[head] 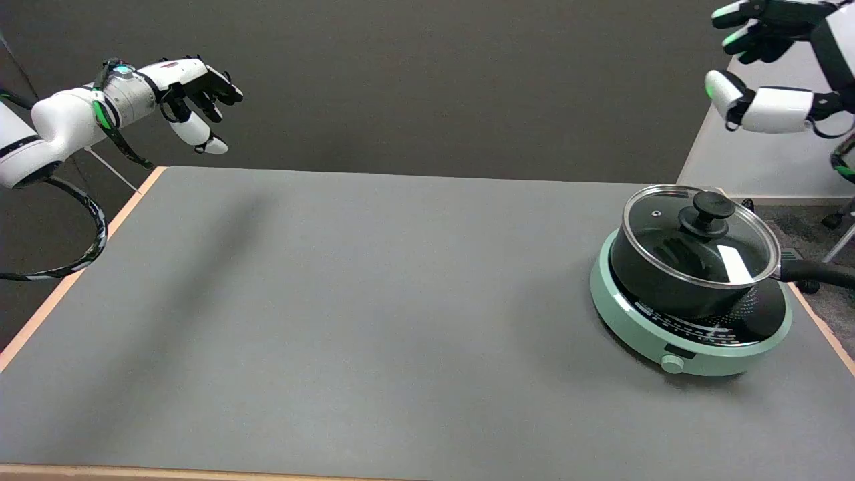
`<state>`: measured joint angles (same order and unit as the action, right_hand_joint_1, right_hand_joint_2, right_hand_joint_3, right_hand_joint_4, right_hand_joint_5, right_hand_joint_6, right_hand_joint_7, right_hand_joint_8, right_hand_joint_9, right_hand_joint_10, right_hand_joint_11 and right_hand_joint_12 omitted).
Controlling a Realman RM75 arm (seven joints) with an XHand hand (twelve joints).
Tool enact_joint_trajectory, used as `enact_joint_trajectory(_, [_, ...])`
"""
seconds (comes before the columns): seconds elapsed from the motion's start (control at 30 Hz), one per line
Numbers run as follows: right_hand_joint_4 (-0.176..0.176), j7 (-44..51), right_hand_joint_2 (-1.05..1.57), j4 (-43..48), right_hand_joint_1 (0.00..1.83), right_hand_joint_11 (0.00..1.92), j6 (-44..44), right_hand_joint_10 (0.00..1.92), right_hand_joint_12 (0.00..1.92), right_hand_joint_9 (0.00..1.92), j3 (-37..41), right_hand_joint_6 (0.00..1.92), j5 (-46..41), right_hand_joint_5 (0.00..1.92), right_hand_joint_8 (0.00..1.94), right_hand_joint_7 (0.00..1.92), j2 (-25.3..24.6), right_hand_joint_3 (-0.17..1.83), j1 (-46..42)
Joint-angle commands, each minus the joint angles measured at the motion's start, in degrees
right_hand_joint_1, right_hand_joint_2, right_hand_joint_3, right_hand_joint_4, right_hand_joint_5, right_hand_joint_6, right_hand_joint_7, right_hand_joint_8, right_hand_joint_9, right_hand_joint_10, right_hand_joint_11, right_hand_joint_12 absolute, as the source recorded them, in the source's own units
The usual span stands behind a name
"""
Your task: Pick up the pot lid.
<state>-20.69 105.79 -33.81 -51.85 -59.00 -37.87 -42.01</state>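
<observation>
Closest to you, the mint-green hotplate (641, 327) on the grey table (334, 321) carries white markings too small to read. On it sits the black saucepan (668, 287), the glass pot lid (701, 230) closing it, black knob (708, 212) up. Your right hand (768, 60) hangs high above the lid, fingers spread, holding nothing

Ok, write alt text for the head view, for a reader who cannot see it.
A black pot with its glass lid on sits on a round green cooker at the right of a grey table. The right hand hangs open in the air above it, touching nothing.
</observation>
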Motion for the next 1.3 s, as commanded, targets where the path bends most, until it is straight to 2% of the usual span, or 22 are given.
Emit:
enact_joint_trajectory(0.03, [0.118,-8.0,0.64,1.5,0.8,0.64,7.4,0.84,1.38,0.86,12.6,0.42,2.1,0.7,0.44,0.92,-6.8,0.84,-9.1])
enact_joint_trajectory(0.23, [0.118,-11.7,0.63,2.0,0.8,0.64,11.0,0.84,1.38,0.86,17.2,0.41,1.3,0.7,0.44,0.92,-8.6,0.84,-15.7])
enact_joint_trajectory(0.47, [0.113,-11.7,0.63,1.8,0.81,0.64,16.1,0.82,1.41,0.84,16.1,0.39,-5.2,0.69,0.41,0.9,-7.5,0.85,-20.3])
enact_joint_trajectory(0.57, [0.104,-11.7,0.62,2.0,0.82,0.59,23.6,0.8,1.43,0.84,18.8,0.38,-7.8,0.68,0.4,0.89,-6.9,0.86,-20.2])
enact_joint_trajectory(0.67, [0.099,-11.3,0.62,2.0,0.81,0.58,32.6,0.8,1.43,0.83,22.4,0.37,-14.8,0.68,0.39,0.89,-4.8,0.86,-19.0])
enact_joint_trajectory(0.8, [0.08,-7.3,0.62,1.5,0.81,0.55,41.5,0.81,1.46,0.83,25.8,0.35,-25.6,0.66,0.37,0.87,-0.6,0.86,-15.8])
enact_joint_trajectory(0.9, [0.062,-0.5,0.61,1.3,0.82,0.45,47.6,0.81,1.51,0.8,29.5,0.32,-30.8,0.65,0.36,0.86,3.7,0.86,-11.7])
enact_joint_trajectory(0.93, [0.039,2.0,0.6,1.3,0.83,0.42,49.3,0.82,1.5,0.78,31.3,0.32,-31.8,0.65,0.36,0.85,5.1,0.85,-10.5])
enact_joint_trajectory(1.1, [-0.023,5.8,0.59,1.1,0.84,0.5,61.0,0.87,1.43,0.76,39.6,0.32,-31.5,0.64,0.4,0.86,8.3,0.84,-7.7])
enact_joint_trajectory(1.17, [-0.033,5.6,0.58,1.2,0.85,0.52,64.2,0.88,1.42,0.76,41.0,0.32,-30.1,0.64,0.4,0.86,9.0,0.84,-7.7])
enact_joint_trajectory(1.3, [-0.036,6.9,0.58,1.2,0.86,0.54,63.3,0.87,1.41,0.76,39.9,0.31,-29.8,0.63,0.4,0.85,8.5,0.85,-8.0])
